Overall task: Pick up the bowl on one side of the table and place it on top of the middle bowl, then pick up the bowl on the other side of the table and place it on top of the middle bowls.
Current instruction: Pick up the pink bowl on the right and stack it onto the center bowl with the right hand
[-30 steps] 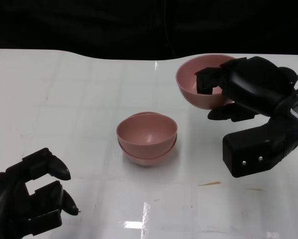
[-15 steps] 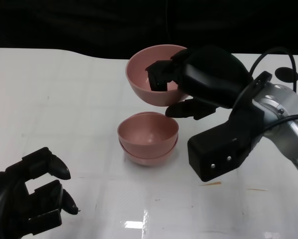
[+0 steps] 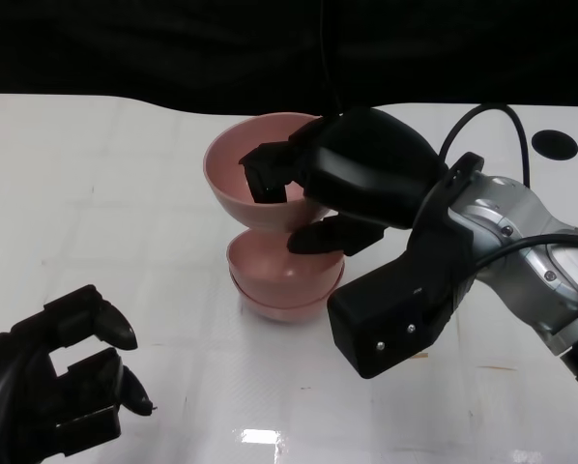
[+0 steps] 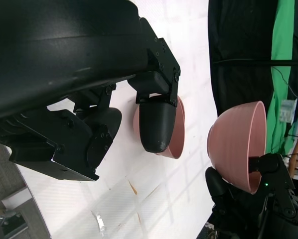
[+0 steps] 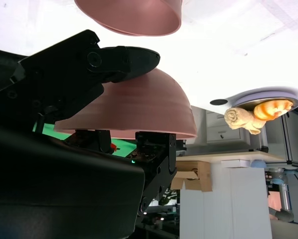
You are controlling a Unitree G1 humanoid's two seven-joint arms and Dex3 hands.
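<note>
Head view: the right hand (image 3: pixel 342 184), fingers clamped over the rim of a pink bowl (image 3: pixel 245 179), has carried it from upper right to centre frame, just above the stacked bowls (image 3: pixel 284 280) on the white bench (image 3: pixel 125 193); lowering likely comes next. The left hand (image 3: pixel 57 382), lower left, is curled, empty. Left wrist view: the plain, smooth bowl (image 4: pixel 236 144) hangs apart from the stack (image 4: pixel 176 127). Right wrist view: bowl (image 5: pixel 139 107) below centre, stack (image 5: pixel 134 15) at top.
</note>
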